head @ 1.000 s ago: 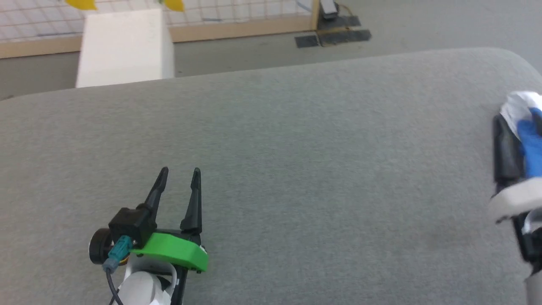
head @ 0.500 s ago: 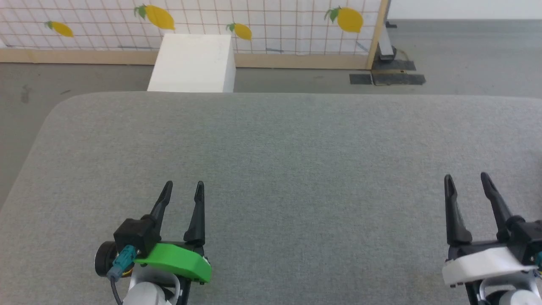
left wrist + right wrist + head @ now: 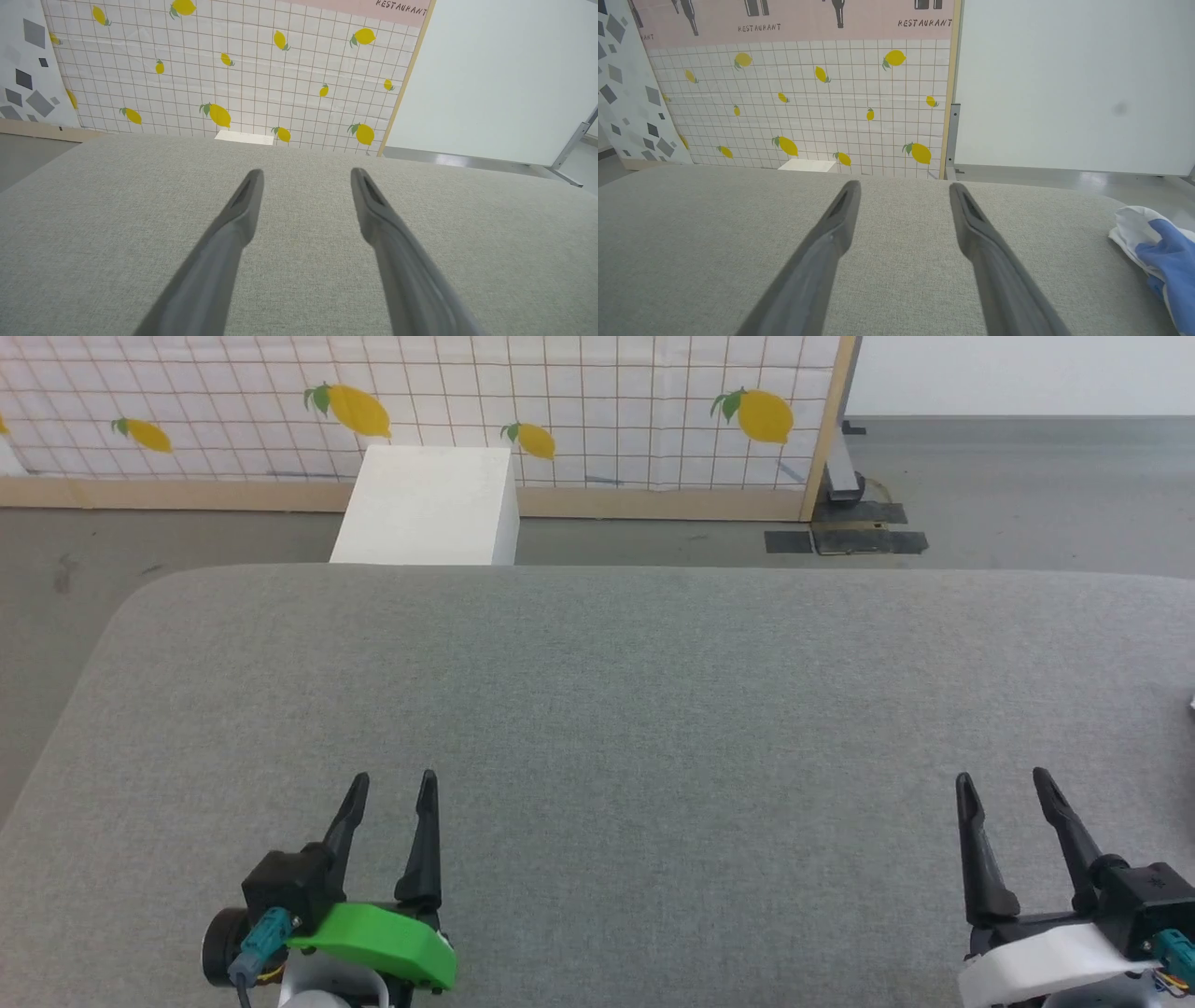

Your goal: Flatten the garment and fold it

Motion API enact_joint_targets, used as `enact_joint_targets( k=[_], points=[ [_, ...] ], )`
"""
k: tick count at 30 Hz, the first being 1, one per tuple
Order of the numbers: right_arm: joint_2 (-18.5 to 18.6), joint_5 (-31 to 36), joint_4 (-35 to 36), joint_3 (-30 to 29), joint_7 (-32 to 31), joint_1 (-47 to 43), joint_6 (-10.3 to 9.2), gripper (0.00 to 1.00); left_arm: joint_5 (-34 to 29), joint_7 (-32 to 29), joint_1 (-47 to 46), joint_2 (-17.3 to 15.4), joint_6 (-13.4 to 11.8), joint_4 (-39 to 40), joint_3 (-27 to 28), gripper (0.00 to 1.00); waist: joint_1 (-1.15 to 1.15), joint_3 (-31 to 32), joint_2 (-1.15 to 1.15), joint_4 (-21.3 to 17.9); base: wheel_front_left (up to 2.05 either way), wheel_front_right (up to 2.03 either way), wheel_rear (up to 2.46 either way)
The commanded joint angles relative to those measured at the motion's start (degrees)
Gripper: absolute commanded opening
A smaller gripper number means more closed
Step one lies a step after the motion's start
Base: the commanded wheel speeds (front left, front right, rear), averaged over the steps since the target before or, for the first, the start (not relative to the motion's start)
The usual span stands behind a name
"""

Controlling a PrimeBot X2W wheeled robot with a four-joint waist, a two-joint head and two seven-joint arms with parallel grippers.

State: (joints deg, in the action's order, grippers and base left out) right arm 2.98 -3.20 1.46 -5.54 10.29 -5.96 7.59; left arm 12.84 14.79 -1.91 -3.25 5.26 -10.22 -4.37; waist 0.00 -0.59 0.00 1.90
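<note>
Grey table [image 3: 597, 709], white-and-blue garment [image 3: 1160, 245], yellow-lemon gridded screen [image 3: 607, 392]

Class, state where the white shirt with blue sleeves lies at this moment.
In the right wrist view, the bunched white shirt with bright-blue sleeves lies at the right edge of the grey padded surface, right of the right gripper and apart from it.

The place reads as a robot test lab dressed as a set, not a lived-in room. The back wall is a printed backdrop [image 3: 597, 411] of grid tiles and lemons stretched in a wooden frame [image 3: 829, 429], topped by a pink band lettered "RESTAURANT" [image 3: 924, 22] (with bottle silhouettes [image 3: 838, 11] above it). Beside it stands a plain white panel [image 3: 1073, 84] on a metal upright [image 3: 953, 135]. The floor [image 3: 1027, 495] is bare grey with dark tape patches [image 3: 868, 541]. A fabric-covered worktop [image 3: 653, 691] and a white block [image 3: 425, 509] stand on it.
</note>
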Motion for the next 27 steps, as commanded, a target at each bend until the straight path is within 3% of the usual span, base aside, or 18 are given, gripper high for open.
enact_joint_targets(
  k=[1,3,4,27],
  points=[
    [-0.09,-0.58,-0.31,0.25,0.11,-0.38,-0.1,1.0,0.41,0.2,0.78,0.27,-0.06,-0.06,0.19,1.0,0.0,0.25,0.0,-0.37,0.0,0.0,0.0],
    [-0.1,-0.77,-0.58,0.47,0.18,-0.26,-0.1,1.0,0.31,0.2,0.96,0.28,-0.07,-0.21,0.23,1.0,0.0,0.46,0.0,-0.58,0.0,0.0,0.0],
    [-0.01,-0.49,-0.54,0.39,0.0,0.0,0.0,0.0,0.02,0.0,0.41,0.04,0.0,-0.2,0.06,0.0,0.0,0.38,0.0,-0.51,0.0,0.0,0.0],
    [-0.01,-0.12,-0.62,0.76,-1.02,0.58,-0.01,0.0,-1.29,-1.48,0.53,0.06,-0.51,0.81,0.39,0.0,0.0,0.44,0.0,-0.7,0.0,0.0,0.0]
  ],
)
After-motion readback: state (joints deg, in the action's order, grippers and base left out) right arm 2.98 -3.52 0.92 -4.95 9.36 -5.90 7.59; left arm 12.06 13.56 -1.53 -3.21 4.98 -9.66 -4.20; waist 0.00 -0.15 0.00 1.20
